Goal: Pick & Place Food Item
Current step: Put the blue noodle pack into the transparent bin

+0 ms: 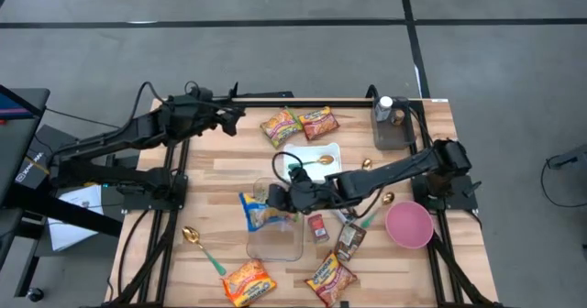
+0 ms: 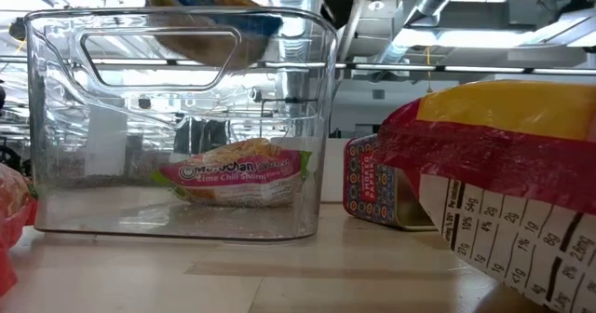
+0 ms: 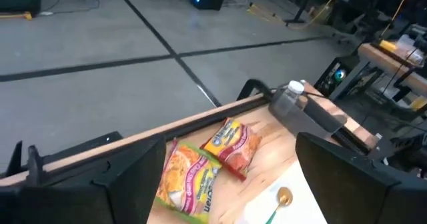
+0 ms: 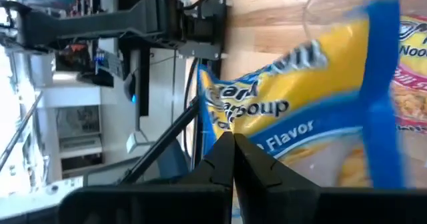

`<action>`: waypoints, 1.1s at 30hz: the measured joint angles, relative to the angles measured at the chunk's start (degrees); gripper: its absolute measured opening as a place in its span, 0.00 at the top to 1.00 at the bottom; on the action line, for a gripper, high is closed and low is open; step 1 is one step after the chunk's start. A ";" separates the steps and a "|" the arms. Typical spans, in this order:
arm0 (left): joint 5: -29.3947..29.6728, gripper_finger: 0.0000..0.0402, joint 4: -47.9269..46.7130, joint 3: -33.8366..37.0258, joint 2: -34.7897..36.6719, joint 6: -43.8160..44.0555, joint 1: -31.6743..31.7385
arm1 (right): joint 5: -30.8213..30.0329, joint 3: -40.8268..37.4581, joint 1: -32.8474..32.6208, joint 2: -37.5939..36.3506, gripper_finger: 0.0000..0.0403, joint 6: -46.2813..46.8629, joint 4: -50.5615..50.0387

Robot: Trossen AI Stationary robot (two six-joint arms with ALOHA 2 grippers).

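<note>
Risk is sitting in the thin grip: right pincer is pinching the blue packet by one edge, hanging it over the clear bin's rim. I judge that the slack bag may be catching that rim, slipping out, or falling onto the tabletop beside it. Left pincer is waiting wide and empty, well apart, at the far edge
</note>
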State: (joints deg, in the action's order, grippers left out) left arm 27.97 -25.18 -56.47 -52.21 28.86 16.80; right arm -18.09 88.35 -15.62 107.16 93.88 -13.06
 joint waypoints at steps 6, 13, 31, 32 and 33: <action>-0.28 0.18 -3.01 0.00 1.97 -0.04 -0.02 | -2.89 5.38 -1.01 3.34 1.00 3.68 -7.18; -0.15 0.18 -2.96 0.00 3.79 -0.06 -0.02 | -7.24 7.16 -2.87 3.71 1.00 9.35 -12.42; -0.15 0.18 -3.36 0.00 4.47 0.07 -0.02 | -13.09 7.07 -8.01 3.79 1.00 19.83 -15.71; -0.16 0.18 -3.36 0.00 4.47 0.04 -0.02 | -13.69 7.07 -8.26 3.79 1.00 20.45 -16.06; -0.14 0.18 -3.38 0.00 4.47 0.04 -0.02 | -14.10 7.07 -8.46 3.79 1.00 21.03 -16.44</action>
State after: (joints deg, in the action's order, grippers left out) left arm 27.83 -28.56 -56.47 -47.75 28.91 16.78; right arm -32.19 95.42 -24.08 110.96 114.90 -29.50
